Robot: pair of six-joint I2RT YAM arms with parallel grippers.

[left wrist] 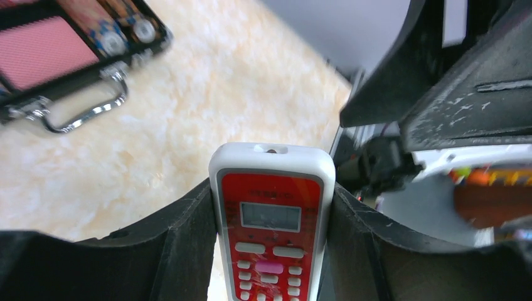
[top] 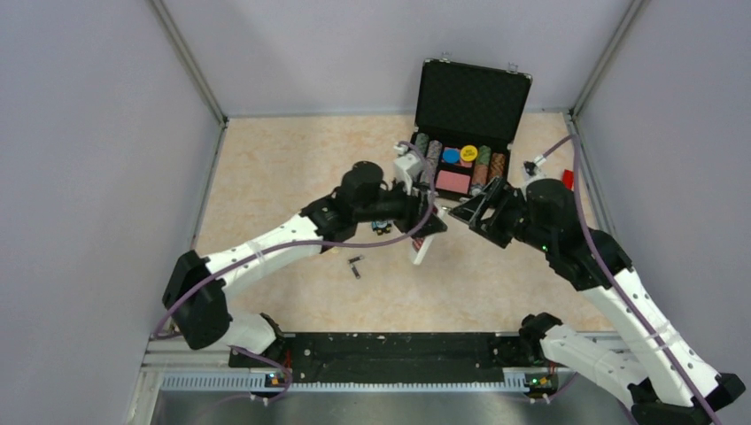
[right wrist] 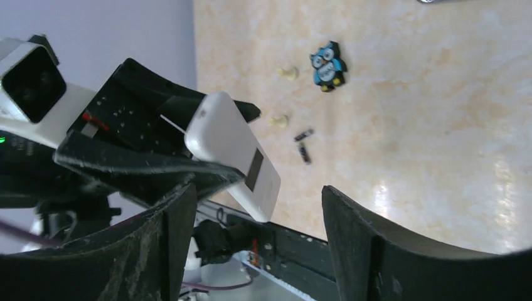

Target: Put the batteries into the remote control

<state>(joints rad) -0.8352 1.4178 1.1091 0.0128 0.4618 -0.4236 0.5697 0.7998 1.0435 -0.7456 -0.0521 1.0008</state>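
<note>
Left fingers (left wrist: 182, 251) clench the slim white, red-faced plastic remote control (left wrist: 271, 213) above the beige table (right wrist: 439, 125); right fingers (right wrist: 357, 251) gape empty. Two thin dark batteries (right wrist: 305, 152) lie below; the right should pinch one squarely

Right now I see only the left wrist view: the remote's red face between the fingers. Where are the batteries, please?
Observer: Both batteries lie on the table, close together, near a cream peg.
Operator: Does the right arm hold one?
Observer: No, the right fingers are open and empty.
Operator: And the bay?
Observer: The remote control shows its white back, with the dark bay, to the right wrist camera.
</note>
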